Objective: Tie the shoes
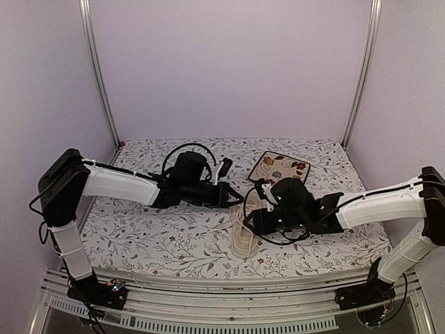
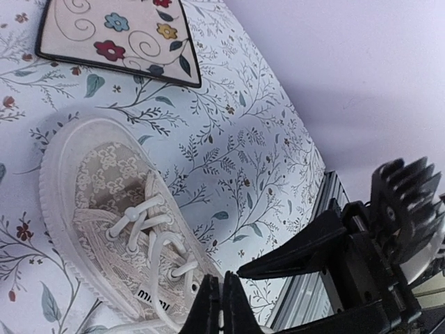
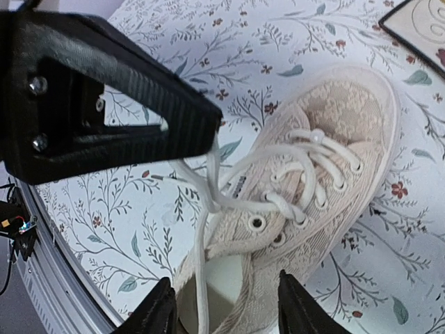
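The cream-white sneaker [image 1: 242, 235] lies on the floral cloth between both arms, toe toward the back. In the left wrist view the sneaker [image 2: 104, 202] lies at lower left, and my left gripper [image 2: 221, 309] is shut on a white lace [image 2: 154, 278] that rises from the top eyelets. In the right wrist view the left gripper [image 3: 174, 125] holds that lace [image 3: 212, 163] taut above the sneaker [image 3: 327, 174]. My right gripper [image 3: 226, 313] is open and empty over the sneaker's opening, and a loose lace strand [image 3: 201, 278] hangs between its fingers. From above, the left gripper [image 1: 236, 197] and the right gripper [image 1: 252, 221] sit close together.
A square floral tile [image 1: 279, 167] lies behind the sneaker, also at the top of the left wrist view [image 2: 115, 35]. The metal frame rail [image 1: 222, 289] runs along the table's near edge. White walls close in the back and sides.
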